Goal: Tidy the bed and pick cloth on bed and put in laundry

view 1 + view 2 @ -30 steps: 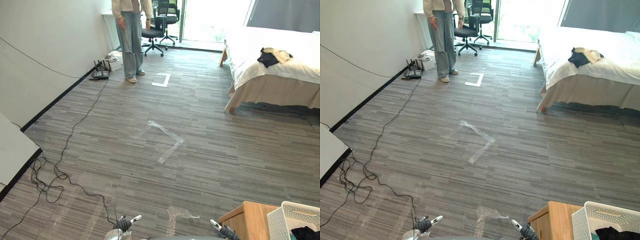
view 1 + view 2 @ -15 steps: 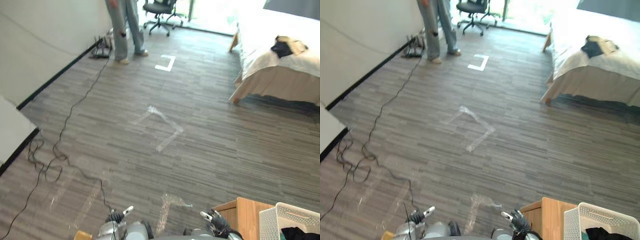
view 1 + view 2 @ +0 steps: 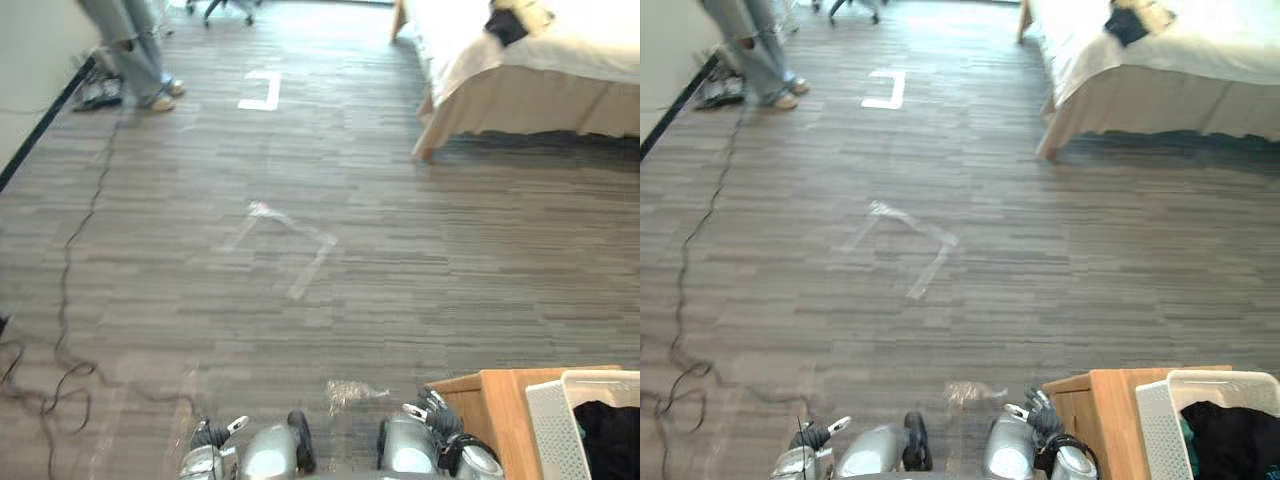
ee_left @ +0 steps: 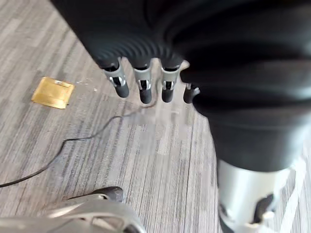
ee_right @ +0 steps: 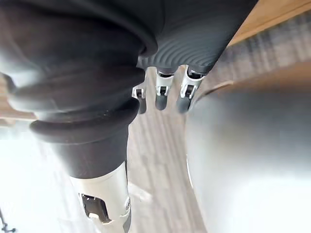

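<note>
The bed [image 3: 540, 70] with white sheets stands far off at the upper right. On its near end lie a dark cloth [image 3: 505, 22] and a beige cloth [image 3: 532, 12]. A white laundry basket [image 3: 1160, 430] sits on a wooden stand [image 3: 1100, 400] at my lower right, with dark clothes [image 3: 1230, 435] inside it. My left hand [image 4: 143, 87] hangs low by my side, fingers straight, holding nothing. My right hand [image 5: 163, 92] hangs beside the stand, fingers relaxed and empty. Both hands are far from the bed.
Grey carpet stretches between me and the bed, with clear tape marks [image 3: 290, 240] and a white bracket mark [image 3: 262, 90]. A person's legs [image 3: 130, 50] stand at the far left by the wall. A black cable [image 3: 70, 290] trails along the left. A gold floor plate [image 4: 53, 92] lies near my left hand.
The whole picture has shifted: the camera has tipped down and turned, so the bed and person sit higher in view. Both hands stay low at my sides.
</note>
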You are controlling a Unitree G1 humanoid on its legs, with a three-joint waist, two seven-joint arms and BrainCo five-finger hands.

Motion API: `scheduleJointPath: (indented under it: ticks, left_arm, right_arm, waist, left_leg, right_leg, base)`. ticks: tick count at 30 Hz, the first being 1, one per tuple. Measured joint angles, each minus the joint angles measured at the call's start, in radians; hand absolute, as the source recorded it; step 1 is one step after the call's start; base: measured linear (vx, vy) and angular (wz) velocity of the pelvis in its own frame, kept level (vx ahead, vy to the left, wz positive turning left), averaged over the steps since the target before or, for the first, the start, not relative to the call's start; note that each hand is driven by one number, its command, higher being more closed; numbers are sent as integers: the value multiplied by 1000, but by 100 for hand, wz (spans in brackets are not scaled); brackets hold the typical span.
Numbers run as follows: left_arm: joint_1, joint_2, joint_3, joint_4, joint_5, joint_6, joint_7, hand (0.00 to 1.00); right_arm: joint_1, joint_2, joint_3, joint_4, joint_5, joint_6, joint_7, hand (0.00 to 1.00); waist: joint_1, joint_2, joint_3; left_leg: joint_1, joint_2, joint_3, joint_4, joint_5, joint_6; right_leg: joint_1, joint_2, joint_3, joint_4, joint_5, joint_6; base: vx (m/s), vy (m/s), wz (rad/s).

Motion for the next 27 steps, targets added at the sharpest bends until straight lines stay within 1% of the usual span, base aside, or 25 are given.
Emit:
scheduleJointPath:
  ticks: [1, 2, 3, 4, 5, 6, 7, 8, 9, 10, 11, 12, 13, 14, 16, 17, 18, 20, 21, 22, 23, 24, 25, 26, 27]
  left_arm:
    - [1, -2, 0, 4, 13, 9, -4, 0]
    - [13, -4, -2, 7, 16, 9, -7, 0]
    - [21, -1, -1, 8, 19, 8, -10, 0]
    - [27, 2, -2, 14, 41, 7, -19, 0]
    - [19, -9, 0, 32, 65, 5, -20, 0]
    - [13, -18, -2, 34, 76, 5, -21, 0]
    - [-2, -34, -4, 31, 77, 2, -21, 0]
    - [-10, -42, -4, 32, 76, 0, -21, 0]
    - [-14, -53, -8, 33, 70, -12, -24, 0]
    - [-17, -60, -7, 33, 32, -30, -23, 0]
    - [-17, -60, -7, 33, -1, -37, -23, 0]
    - [-18, -62, -5, 30, -64, -47, -23, 0]
    - [-20, -64, -2, 25, -85, -56, -24, 0]
    - [-20, -67, 10, 14, -93, -60, -24, 0]
    - [-21, -69, 17, -10, -108, -73, -37, 0]
    - [-19, -73, 23, -18, -110, -82, -50, 0]
    - [-19, -85, 40, -15, -112, -90, -65, 0]
    - [-16, -102, 44, -15, -126, -104, -66, 0]
    - [-14, -104, 43, -16, -128, -104, -65, 0]
    - [-14, -104, 42, -21, -126, -101, -65, 0]
    - [-16, -98, 31, -21, -123, -92, -66, 0]
    - [-19, -92, 17, -18, -123, -81, -66, 0]
    - [-24, -79, -5, -11, -120, -70, -65, 0]
    - [-29, -66, -13, 0, -108, -61, -66, 0]
    - [-32, -56, -29, 9, -101, -56, -66, 0]
  right_arm:
    - [-1, 1, -18, -6, 3, -3, 2, 0]
    - [1, 1, -24, -18, 2, -8, 1, 0]
    - [7, 1, -25, -22, -3, -10, -1, 0]
    - [33, 0, -29, -32, -15, -18, 0, 0]
    - [44, -11, -55, -31, -15, -14, 5, 0]
    - [48, -20, -61, -31, -16, -7, 2, 0]
    - [51, -27, -67, -29, -20, 6, 0, 0]
    - [52, -31, -68, -27, -27, 11, 1, 0]
    - [48, -31, -61, -29, -36, 21, 2, 0]
    - [48, -38, -56, -26, -37, 24, 6, 0]
    - [50, -41, -53, -14, -41, 27, 10, 0]
    - [61, -40, -50, 14, -53, 32, 21, 0]
    - [67, -42, -50, 16, -57, 33, 22, 0]
    - [66, -42, -50, 21, -58, 33, 22, 0]
    - [60, -51, -52, 20, -62, 29, 23, 0]
    - [52, -51, -52, 20, -71, 24, 23, 0]
    - [41, -55, -52, 18, -78, 21, 24, 0]
    - [40, -60, -53, 18, -77, 17, 25, 0]
    - [43, -62, -52, 18, -76, 14, 25, 0]
    - [47, -63, -55, 10, -74, 8, 24, 0]
    - [71, -58, -56, 5, -61, 2, 23, 0]
    - [90, -55, -58, 7, -50, 2, 23, 0]
    - [109, -52, -52, 6, -29, 0, 24, 0]
    - [97, -37, -49, 8, -12, -1, 24, 0]
    - [96, -26, -51, 9, -1, -4, 24, 0]
  waist:
    - [-4, 11, 7]
    - [-16, 20, 12]
    - [-17, 17, 10]
    - [-20, 10, 6]
    - [-22, 33, 10]
    - [-25, 52, 3]
    - [-43, 61, -6]
    - [-51, 70, -10]
    - [-61, 83, -13]
    - [-60, 96, -12]
    - [-59, 96, -11]
    - [-55, 90, -7]
    - [-48, 88, -6]
    - [-42, 86, -4]
    - [-19, 80, -1]
    - [-12, 81, 1]
    - [-15, 92, 4]
    - [-12, 107, 7]
    - [-12, 108, 6]
    - [-15, 110, 5]
    - [-19, 102, -2]
    - [-19, 88, -9]
    - [-10, 73, -17]
    - [-15, 42, -11]
    - [-25, 32, -11]
  left_leg:
    - [26, 17, 19, 1, -15, -19]
    - [63, 27, 42, -9, -27, -47]
    - [84, 26, 52, -14, -32, -63]
    - [136, 20, 70, -22, -59, -107]
    - [190, 43, 81, -18, -73, -137]
    - [190, 58, 90, -1, -63, -156]
    - [161, 79, 98, 84, -35, -205]
    - [128, 100, 99, 158, -23, -226]
    - [35, 163, 93, 378, 27, -231]
    - [-60, 233, 69, 646, 26, -205]
    - [-101, 260, 58, 756, 14, -190]
    - [-179, 286, 34, 918, -9, -154]
    - [-222, 284, 27, 929, -13, -147]
    - [-265, 265, 21, 898, -15, -143]
    - [-341, 210, 6, 737, -21, -133]
    - [-371, 174, -12, 613, -21, -133]
    - [-399, 128, -51, 439, -17, -131]
    - [-406, 74, -139, 196, 4, -147]
    - [-408, 70, -145, 169, 4, -146]
    - [-413, 65, -149, 175, 11, -122]
    - [-407, 42, -143, 214, 29, -47]
    - [-392, 26, -148, 223, 41, -6]
    - [-353, 27, -124, 221, 74, -2]
    - [-298, 5, -104, 206, 68, 22]
    - [-268, 4, -88, 196, 52, 25]
  right_leg:
    - [-13, 31, -35, -147, 37, -30]
    - [-12, 66, -53, -294, 114, -35]
    - [-5, 82, -51, -360, 165, -48]
    - [7, 87, -49, -415, 263, -122]
    - [-2, 96, -42, -319, 275, -206]
    - [-13, 103, -40, -286, 236, -198]
    - [-24, 112, -28, -249, 177, -193]
    - [-25, 123, -18, -248, 158, -188]
    - [-2, 160, 14, -279, 140, -187]
    - [64, 209, 37, -352, 141, -186]
    - [104, 226, 55, -383, 142, -188]
    - [204, 250, 91, -438, 137, -194]
    - [254, 256, 114, -458, 137, -199]
    - [293, 257, 143, -481, 136, -196]
    - [343, 254, 219, -520, 135, -194]
    - [359, 254, 257, -535, 133, -190]
    - [383, 254, 305, -550, 125, -178]
    - [417, 257, 383, -558, 87, -133]
    - [425, 258, 394, -552, 61, -135]
    - [425, 247, 377, -491, -14, -139]
    - [424, 218, 329, -412, -94, -91]
    - [424, 201, 322, -360, -131, -45]
    - [345, 160, 272, -127, -167, 22]
    - [228, 79, 191, 174, -130, 47]
    - [187, 47, 169, 260, -136, 28]
  base:
    - [574, -313, -35]
    - [601, -335, -41]
    - [643, -371, -42]
    - [546, -335, -44]
    - [432, -269, -41]
    - [380, -270, -33]
    - [332, -309, -23]
    - [491, -454, -41]
    - [495, -442, -72]
    - [414, -328, -83]
    - [497, -340, -90]
    - [404, -257, -73]
    - [411, -248, -82]
    - [325, -159, -93]
    - [343, -139, -101]
    - [355, -68, -109]
    - [435, -20, -118]
    - [417, 61, -113]
    - [387, 105, -101]
    - [440, 138, -70]
    - [488, 145, -51]
    - [563, 106, -51]
    - [667, 59, -63]
    - [668, 26, -62]
    - [646, 0, -44]
